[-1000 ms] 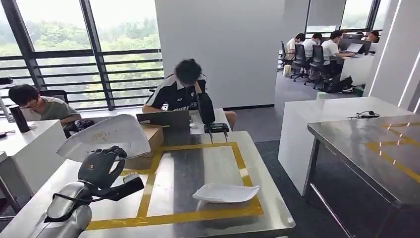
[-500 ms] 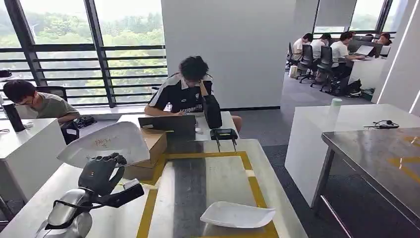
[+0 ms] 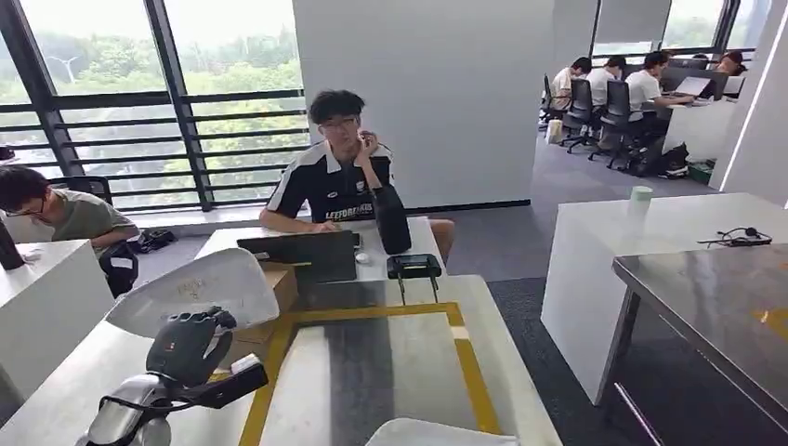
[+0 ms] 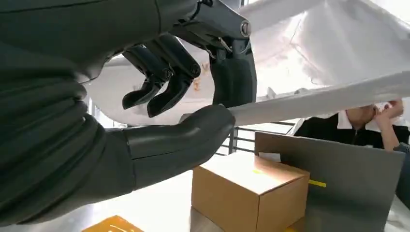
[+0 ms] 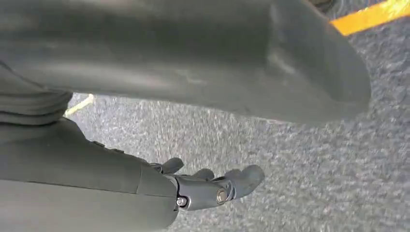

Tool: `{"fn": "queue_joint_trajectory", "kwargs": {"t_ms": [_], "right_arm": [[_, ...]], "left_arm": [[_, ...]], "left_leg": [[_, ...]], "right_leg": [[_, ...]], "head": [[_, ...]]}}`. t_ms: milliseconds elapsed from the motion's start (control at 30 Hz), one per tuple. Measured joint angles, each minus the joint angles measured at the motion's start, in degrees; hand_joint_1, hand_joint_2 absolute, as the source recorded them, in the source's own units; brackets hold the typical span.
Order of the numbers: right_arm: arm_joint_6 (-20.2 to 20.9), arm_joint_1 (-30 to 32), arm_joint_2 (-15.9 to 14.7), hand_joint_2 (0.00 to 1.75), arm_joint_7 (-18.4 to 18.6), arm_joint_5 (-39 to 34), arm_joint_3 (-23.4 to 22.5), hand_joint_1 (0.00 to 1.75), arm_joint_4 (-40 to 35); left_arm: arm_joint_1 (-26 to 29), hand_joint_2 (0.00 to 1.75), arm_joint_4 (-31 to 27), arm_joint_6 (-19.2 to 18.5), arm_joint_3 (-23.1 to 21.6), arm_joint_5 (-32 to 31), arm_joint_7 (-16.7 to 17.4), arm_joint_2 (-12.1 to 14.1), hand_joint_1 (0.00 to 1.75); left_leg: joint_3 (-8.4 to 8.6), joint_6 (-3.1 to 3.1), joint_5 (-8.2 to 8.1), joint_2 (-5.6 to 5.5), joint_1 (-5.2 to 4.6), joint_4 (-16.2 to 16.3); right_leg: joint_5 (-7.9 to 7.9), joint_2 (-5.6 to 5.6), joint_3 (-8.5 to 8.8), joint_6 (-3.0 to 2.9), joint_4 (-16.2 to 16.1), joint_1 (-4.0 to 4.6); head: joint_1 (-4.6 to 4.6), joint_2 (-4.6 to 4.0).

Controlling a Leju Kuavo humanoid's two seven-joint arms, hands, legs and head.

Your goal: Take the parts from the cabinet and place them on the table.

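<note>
White moulded part (image 3: 200,283), lower left of the head view, raised above the tabletop (image 3: 390,353) and pinched at its rim by the left hand (image 3: 186,344) (thumb beneath, dark fingers (image 4: 164,77) above). A cardboard box (image 3: 269,293) sits just behind it, just outside the yellow tape outline (image 3: 465,358). A second white part (image 3: 437,434) lies at the bottom edge. Right hand (image 5: 212,188) hangs over grey carpet (image 5: 300,164), fingers loosely extended, holding nothing. A seated person (image 3: 334,172) works at a laptop (image 3: 302,253).
</note>
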Motion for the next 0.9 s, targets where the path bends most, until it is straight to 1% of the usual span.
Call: {"fn": "queue_joint_trajectory", "kwargs": {"t_ms": [33,67,100,133,167,200,233,267,333,367,400,500,533,567,600,633,667,700,800,900], "right_arm": [[0.0,0.0,0.0,0.0,0.0,0.0,0.0,0.0,0.0],[0.0,0.0,0.1,0.0,0.0,0.0,0.0,0.0,0.0],[0.0,0.1,0.1,0.0,0.0,0.0,0.0,0.0,0.0],[0.1,0.0,0.1,0.0,0.1,0.0,0.0,0.0,0.0],[0.1,-0.2,0.1,0.0,0.2,0.1,0.0,0.0,0.0],[0.1,-0.1,0.1,0.0,0.2,0.1,0.0,0.0,0.0],[0.1,0.0,0.0,0.0,0.2,0.1,0.0,0.0,0.0],[0.1,-0.1,0.0,0.0,0.2,0.1,0.0,0.0,0.0],[0.1,-0.1,0.0,0.0,0.1,0.1,0.0,0.0,0.0],[0.1,-0.1,0.0,0.0,0.1,0.1,0.0,0.0,0.0],[0.2,-0.2,0.0,0.0,0.1,0.1,0.0,0.0,0.0],[0.2,-0.2,0.0,0.0,0.4,0.1,0.0,0.0,0.0],[0.2,-0.2,0.0,0.0,0.3,0.1,0.0,0.0,0.0],[0.1,-0.2,0.0,0.0,0.3,0.1,0.0,0.0,0.0],[0.1,-0.2,0.0,0.0,0.3,0.0,0.0,0.0,0.0],[0.1,-0.2,0.0,0.0,0.3,0.0,0.0,0.0,0.0],[0.1,-0.2,0.0,0.0,0.3,0.0,0.0,0.0,0.0],[0.1,-0.2,0.0,0.0,0.2,0.0,0.0,0.0,0.0],[0.1,-0.3,0.0,0.0,0.2,0.0,0.0,0.0,0.0],[0.1,-0.3,0.0,0.0,0.4,0.0,0.0,0.0,0.0]], "left_arm": [[0.0,1.75,0.0,0.0,0.0,0.0,0.4,0.1,1.75],[0.0,1.75,0.2,0.0,0.1,0.0,0.4,0.3,1.75],[0.3,1.75,0.5,0.1,0.3,0.5,0.2,0.5,1.75],[0.6,1.75,0.8,0.0,0.7,1.5,-1.0,0.9,1.75],[1.1,1.75,1.0,-0.6,1.1,2.8,-2.4,1.0,1.75],[1.8,1.75,1.2,-1.0,1.7,4.1,-3.8,1.4,1.75],[2.3,1.75,1.5,-1.7,2.4,5.5,-5.0,1.6,1.75],[2.6,1.75,1.8,-2.2,3.0,6.3,-5.6,1.9,1.75],[3.4,1.75,2.9,-4.2,4.5,7.3,-6.6,2.9,1.75],[3.9,1.75,3.4,-4.7,5.0,7.5,-7.0,3.4,1.75],[4.4,1.75,3.8,-5.1,5.6,7.7,-7.2,3.9,1.75],[5.8,1.75,5.0,-5.5,6.8,8.1,-7.4,5.0,1.75],[6.1,1.75,5.2,-5.6,7.2,8.1,-7.3,5.4,1.75],[6.4,1.75,5.4,-5.7,7.5,8.1,-7.3,5.5,0.0],[6.6,1.75,5.6,-5.7,7.8,8.1,-7.2,5.7,0.0],[6.8,1.75,5.8,-5.7,8.0,8.1,-7.0,5.7,0.0],[6.9,1.75,5.9,-5.6,8.2,8.1,-6.9,5.7,0.0],[6.9,0.0,6.0,-5.3,8.3,7.8,-6.8,5.7,0.0],[7.1,0.0,6.1,-4.3,8.5,6.8,-6.6,5.4,0.0],[7.1,0.0,6.1,-3.5,8.5,5.6,-5.2,5.2,0.0]], "left_leg": [[0.6,0.15,2.94,0.02,-0.01,-3.8],[1.55,0.34,8.09,0.24,-0.06,-9.1],[1.92,0.52,13.5,0.69,-0.09,-13.4],[1.34,0.7,13.98,0.8,-0.3,-14.8],[1.97,0.97,14.15,0.6,-0.52,-14.6],[2.02,1.09,14.35,0.56,-0.43,-14.4],[2.04,0.66,14.64,0.43,-0.13,-14.7],[1.94,0.69,14.63,0.28,-0.15,-14.7],[2.01,1.15,14.26,0.19,-0.23,-14.6],[2.06,1.25,14.12,0.19,-0.24,-14.7],[2.07,1.43,14.0,0.2,-0.27,-14.6],[2.07,1.61,13.88,0.12,-0.28,-14.6],[2.07,1.66,13.85,0.09,-0.29,-14.6],[2.08,1.67,13.84,0.08,-0.29,-14.6],[2.08,1.71,13.82,0.07,-0.29,-14.6],[2.08,1.72,13.83,0.03,-0.29,-14.5],[2.1,1.74,13.85,-0.01,-0.29,-14.5],[2.12,1.76,13.87,-0.02,-0.29,-14.5],[2.29,1.75,13.91,0.03,-0.28,-14.5],[2.47,1.74,13.92,0.11,-0.27,-14.5]], "right_leg": [[-0.64,0.01,0.85,0.09,0.0,0.0],[-1.3,0.01,1.64,0.25,0.0,0.0],[-1.8,0.08,1.77,0.43,0.0,0.01],[-2.36,0.43,2.12,0.84,0.5,0.19],[-2.88,0.45,2.13,1.27,0.4,0.32],[-3.11,0.45,2.25,1.48,0.1,0.36],[-3.2,0.35,2.37,0.63,0.3,0.6],[-3.17,0.33,2.36,-0.01,0.2,0.59],[-3.17,0.26,2.72,0.01,-0.4,0.61],[-3.22,0.24,2.87,0.09,-0.6,0.61],[-3.35,0.22,3.01,0.31,-0.9,0.6],[-3.37,0.03,3.18,0.38,-1.2,0.61],[-3.39,-0.02,3.21,0.56,-1.3,0.6],[-3.42,-0.05,3.2,0.82,-1.3,0.59],[-3.43,-0.08,3.22,1.18,-1.3,0.57],[-3.41,-0.13,3.23,1.43,-1.4,0.56],[-3.4,-0.2,3.26,1.45,-1.4,0.56],[-3.38,-0.24,3.28,1.49,-1.4,0.56],[-3.33,-0.25,3.37,1.57,-1.3,0.57],[-3.28,-0.23,3.48,1.65,-1.3,0.58]], "head": [[0.0,0.0],[0.0,0.0],[-0.04,0.0],[0.0,0.0],[-0.02,0.0],[-0.02,0.0],[0.02,0.0],[0.02,0.0],[0.04,0.0],[0.04,0.0],[0.04,0.0],[0.04,0.0],[0.04,0.0],[0.04,0.0],[0.04,0.0],[0.04,0.0],[0.04,0.0],[0.04,0.0],[0.02,0.0],[0.02,0.0]]}}
